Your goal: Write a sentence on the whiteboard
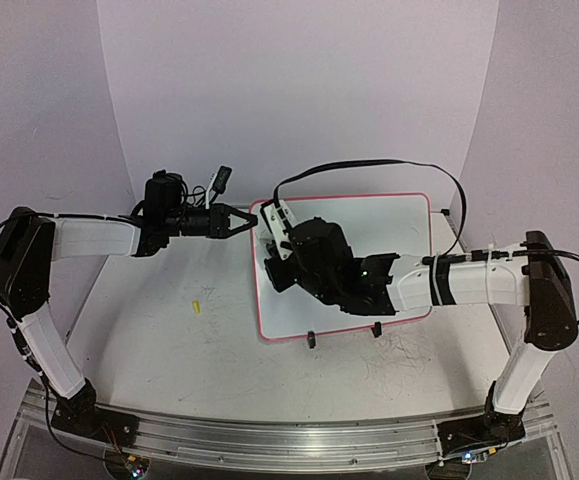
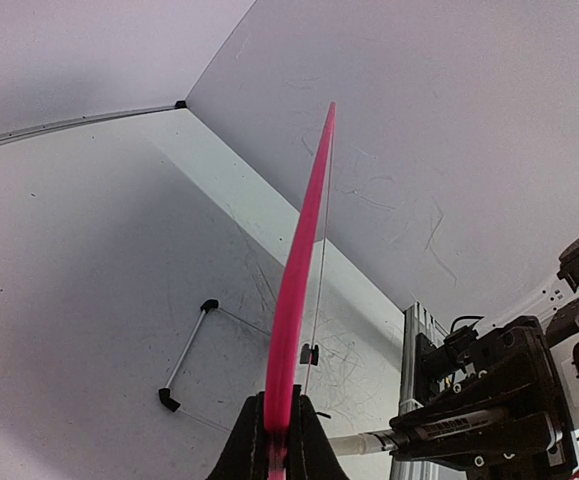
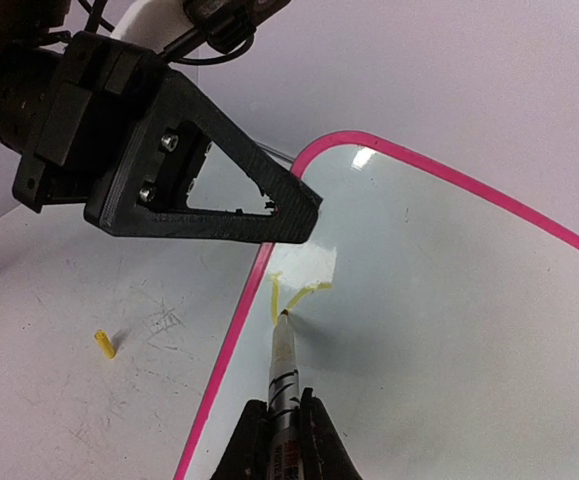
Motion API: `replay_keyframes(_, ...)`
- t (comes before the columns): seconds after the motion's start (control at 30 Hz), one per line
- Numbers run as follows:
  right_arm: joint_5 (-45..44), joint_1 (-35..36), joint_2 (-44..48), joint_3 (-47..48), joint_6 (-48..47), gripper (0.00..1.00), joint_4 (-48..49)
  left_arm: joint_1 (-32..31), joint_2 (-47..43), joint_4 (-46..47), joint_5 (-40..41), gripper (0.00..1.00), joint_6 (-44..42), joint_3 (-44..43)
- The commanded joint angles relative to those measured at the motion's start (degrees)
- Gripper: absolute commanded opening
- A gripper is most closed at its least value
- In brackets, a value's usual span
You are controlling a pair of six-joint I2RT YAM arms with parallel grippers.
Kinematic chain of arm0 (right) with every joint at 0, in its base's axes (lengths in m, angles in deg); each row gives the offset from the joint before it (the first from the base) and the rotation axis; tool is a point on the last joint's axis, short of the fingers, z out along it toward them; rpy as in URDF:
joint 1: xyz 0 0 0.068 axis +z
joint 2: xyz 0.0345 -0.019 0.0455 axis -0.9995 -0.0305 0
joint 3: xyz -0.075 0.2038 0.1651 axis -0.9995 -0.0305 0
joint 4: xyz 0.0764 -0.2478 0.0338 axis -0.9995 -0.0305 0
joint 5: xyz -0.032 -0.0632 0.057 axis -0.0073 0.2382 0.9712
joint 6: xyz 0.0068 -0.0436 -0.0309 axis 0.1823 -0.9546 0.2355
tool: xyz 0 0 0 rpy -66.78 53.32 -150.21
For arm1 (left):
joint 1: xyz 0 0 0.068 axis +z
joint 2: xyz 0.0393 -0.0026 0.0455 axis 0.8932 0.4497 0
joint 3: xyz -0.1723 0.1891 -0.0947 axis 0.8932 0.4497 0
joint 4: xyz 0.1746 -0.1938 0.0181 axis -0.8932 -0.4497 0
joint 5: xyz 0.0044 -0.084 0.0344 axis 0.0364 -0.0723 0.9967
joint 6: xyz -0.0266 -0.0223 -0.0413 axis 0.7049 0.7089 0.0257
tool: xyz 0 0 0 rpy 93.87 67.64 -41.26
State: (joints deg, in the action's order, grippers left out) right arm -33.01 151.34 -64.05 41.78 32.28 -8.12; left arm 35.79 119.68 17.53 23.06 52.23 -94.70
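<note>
Right up close in the right wrist cam, the right gripper (image 3: pixel 282 415) has its jaws clamped tight on a thin, pale-barrelled marker pen (image 3: pixel 283 360). The pen sticks out forward and its tip looks to be touching the board. That tip sits at the foot of the sentence (image 3: pixel 291 293), which is only a couple of short yellow-green strokes just inside the board's left edge, near the far-left corner.

On my other arm, the left gripper (image 2: pixel 281 425) is pinched shut on the rim of the big white rectangular whiteboard (image 1: pixel 394 225) with rounded corners and a thin pink border. It grips the left edge up near that same corner, so from that wrist I see the rim edge-on.

Board stands on the scuffed white table (image 1: pixel 169 340) between the arms, a bit right of centre, with its two small black clip feet (image 1: pixel 311 340) on the near edge. One small yellow cap (image 1: pixel 197 305) lies on the table left of the board, well apart from it.
</note>
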Motion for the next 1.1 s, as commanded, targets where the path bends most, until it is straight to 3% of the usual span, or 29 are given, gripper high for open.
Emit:
replay_keyframes(0.0, -0.7, 0.2, -0.2, -0.5, 2.0, 0.0, -1.3, -1.2, -0.1, 0.6, -0.8, 0.03, 0.2, -0.2)
replay_keyframes(1.07, 2.9, 1.5, 4.9, -2.7, 5.2, 0.0, -1.4, -1.2, 0.1, 0.6, -0.9, 0.03, 0.2, -0.2)
